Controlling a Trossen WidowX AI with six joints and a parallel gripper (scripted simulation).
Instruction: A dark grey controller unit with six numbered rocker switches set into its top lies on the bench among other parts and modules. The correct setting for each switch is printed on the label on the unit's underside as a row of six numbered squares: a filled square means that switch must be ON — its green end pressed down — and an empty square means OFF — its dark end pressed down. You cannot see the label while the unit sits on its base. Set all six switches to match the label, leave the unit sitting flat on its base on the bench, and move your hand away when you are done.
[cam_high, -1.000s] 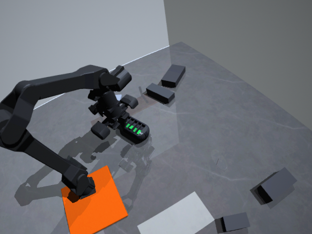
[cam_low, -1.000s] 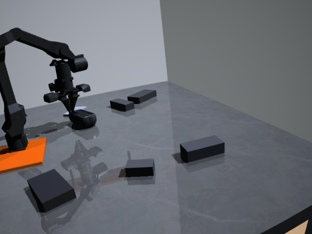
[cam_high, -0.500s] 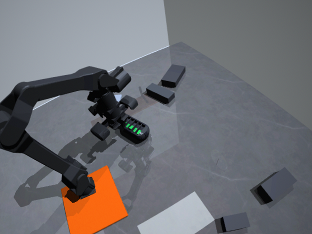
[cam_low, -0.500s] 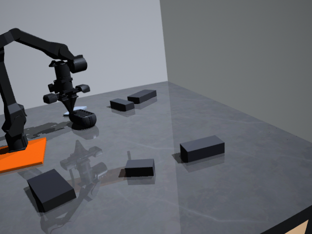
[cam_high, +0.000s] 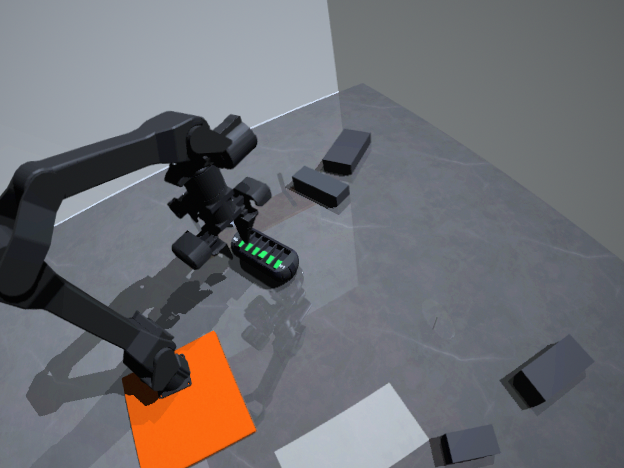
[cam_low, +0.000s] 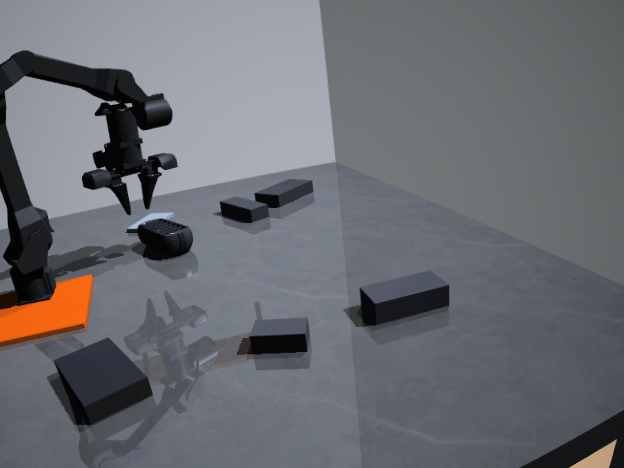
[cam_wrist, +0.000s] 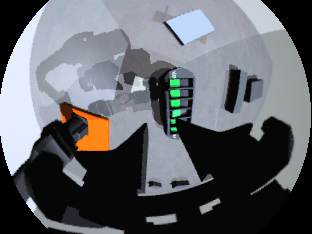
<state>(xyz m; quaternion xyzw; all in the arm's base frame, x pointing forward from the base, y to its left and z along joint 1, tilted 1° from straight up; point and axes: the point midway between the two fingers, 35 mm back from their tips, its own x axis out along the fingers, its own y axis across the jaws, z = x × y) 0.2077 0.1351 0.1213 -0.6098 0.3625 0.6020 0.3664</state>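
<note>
1. Looking left of the unit, the orange mat (cam_high: 211, 392) (cam_low: 60, 312) (cam_wrist: 95, 135) carries the arm's foot and plays no part in the setting work.

2. Above the unit's near-arm end hangs the gripper (cam_high: 235, 247) (cam_low: 138, 211) (cam_wrist: 162, 124), fingers about half open, with nothing between them. The exterior view shows both tips over the unit and apart from it.

3. The unit (cam_high: 271, 276) (cam_low: 173, 241) (cam_wrist: 186, 104) sits upright on the bench, base down, beneath the gripper and just right of the mat. Its switches (cam_high: 257, 251) (cam_low: 159, 230) (cam_wrist: 175, 102) face up, each with a green half showing in the wrist view. Which ends are pressed down, I cannot tell for all six. The label is hidden underneath.

4. The step in hand looks like work at the switches, though positioning for a lift is possible. If the label's row is known, the next move calls for bringing the fingers together into one narrow tip, lining up over the wrong end of one switch, and pressing straight down. A sideways error could tip its neighbour. If the row is unknown, the fingers should open wider, straddle the rounded body and turn it for reading.

5. Right of the unit, the two blocks (cam_high: 320, 186) (cam_low: 244, 209) (cam_wrist: 234, 90) stand well apart from it and can be left alone.
</note>
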